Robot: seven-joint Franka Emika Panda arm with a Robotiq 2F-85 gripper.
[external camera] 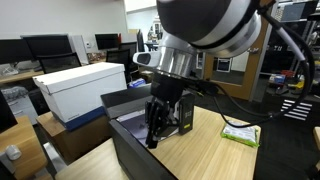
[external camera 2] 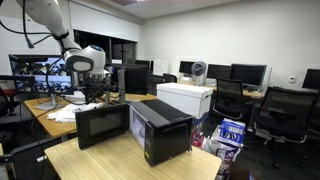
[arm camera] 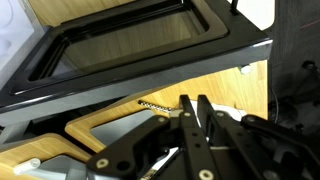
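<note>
A black microwave (external camera 2: pixel 165 135) stands on a light wooden table (external camera 2: pixel 110 165) with its windowed door (external camera 2: pixel 103 125) swung open. It also shows in an exterior view (external camera: pixel 135 160). My gripper (external camera: pixel 153 138) hangs just beside the open door, fingers pointing down, and shows small behind the door in an exterior view (external camera 2: pixel 93 98). In the wrist view the fingers (arm camera: pixel 195 105) are close together with nothing seen between them. The door's window (arm camera: pixel 130 40) lies just beyond the fingertips, and a small metal screw-like piece (arm camera: pixel 155 105) lies on the table beneath.
A green packet (external camera: pixel 240 133) lies on the table near the arm. A white box (external camera: pixel 80 88) stands past the microwave and shows too in an exterior view (external camera 2: pixel 188 98). Monitors, desks and office chairs (external camera 2: pixel 285 110) surround the table.
</note>
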